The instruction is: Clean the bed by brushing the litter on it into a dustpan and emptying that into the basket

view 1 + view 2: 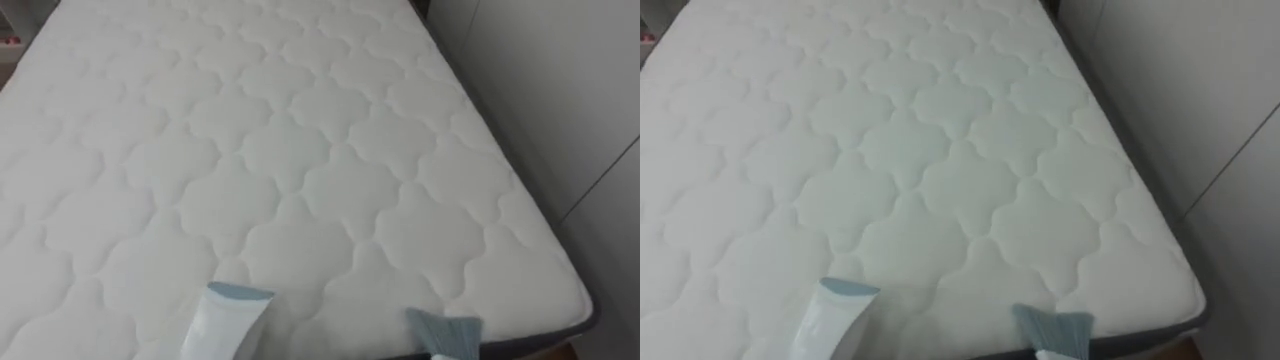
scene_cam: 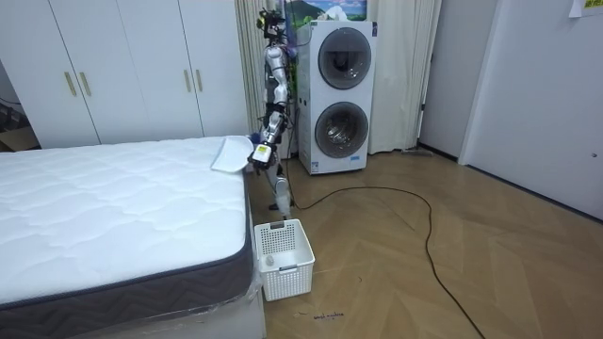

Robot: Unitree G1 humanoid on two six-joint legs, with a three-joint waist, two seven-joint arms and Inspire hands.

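A white quilted mattress [image 1: 300, 150] stretches away in front of me, bare over most of its top. A white dustpan-like tool with a pale blue edge [image 1: 225, 318] is held over the mattress's near edge, left of centre. In the room view it is the white tool held at the bed's corner. A small blue-grey piece [image 1: 445, 335] sits at the near edge to the right; I cannot tell what it is. I stand at the bed's end by the washing machines. My left hand [image 2: 260, 151] hangs at the mattress edge with the tool.
A white plastic basket [image 2: 283, 259] stands on the wood floor by the bed's corner. Stacked washing machines [image 2: 339, 94] are behind me and white wardrobes [image 2: 132, 66] line the wall. The mattress's right edge [image 1: 560, 250] runs close to a white panel.
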